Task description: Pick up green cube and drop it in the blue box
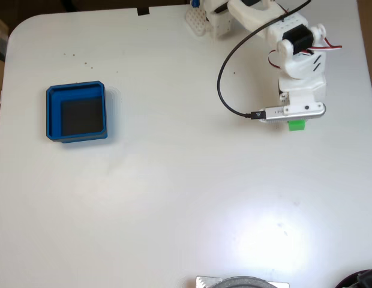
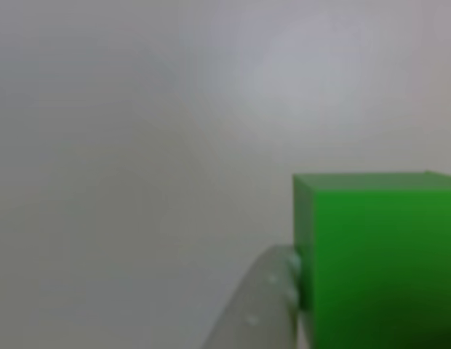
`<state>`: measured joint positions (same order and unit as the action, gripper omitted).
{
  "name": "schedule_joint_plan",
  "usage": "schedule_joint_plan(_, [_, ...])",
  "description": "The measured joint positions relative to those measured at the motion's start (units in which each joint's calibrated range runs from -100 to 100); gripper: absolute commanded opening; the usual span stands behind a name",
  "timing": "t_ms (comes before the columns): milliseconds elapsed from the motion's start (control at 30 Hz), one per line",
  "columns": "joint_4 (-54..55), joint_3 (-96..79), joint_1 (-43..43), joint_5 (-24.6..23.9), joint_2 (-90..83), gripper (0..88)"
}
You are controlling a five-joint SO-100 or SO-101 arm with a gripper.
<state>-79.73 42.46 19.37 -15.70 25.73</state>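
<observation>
The green cube (image 1: pixel 296 125) is held above the white table at the right, peeking out from under the arm's wrist. My gripper (image 1: pixel 296 120) points down over it, its fingers hidden by the silver camera mount (image 1: pixel 294 111). In the other view the green cube (image 2: pixel 378 262) looms close at the lower right. One pale finger (image 2: pixel 262 309) rests against its left face, and the other finger is out of frame. The blue box (image 1: pixel 52 114), with its dark floor, sits far away at the left of the table with nothing in it.
The arm's white base (image 1: pixel 213 18) stands at the table's top edge. A black cable (image 1: pixel 225 72) loops from it to the wrist. A grey round object (image 1: pixel 243 282) sits at the bottom edge. Between cube and box stretches bare white table (image 1: pixel 186 168).
</observation>
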Motion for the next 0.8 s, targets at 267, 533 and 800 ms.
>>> schedule_joint_plan(267, [-1.2, 0.0, -9.2, 8.4, -8.4, 1.7])
schedule_joint_plan(533, [-1.2, 0.0, -21.6, 12.2, -9.9, 1.7])
schedule_joint_plan(800, [-1.2, 0.0, -35.3, 12.2, -9.9, 1.7])
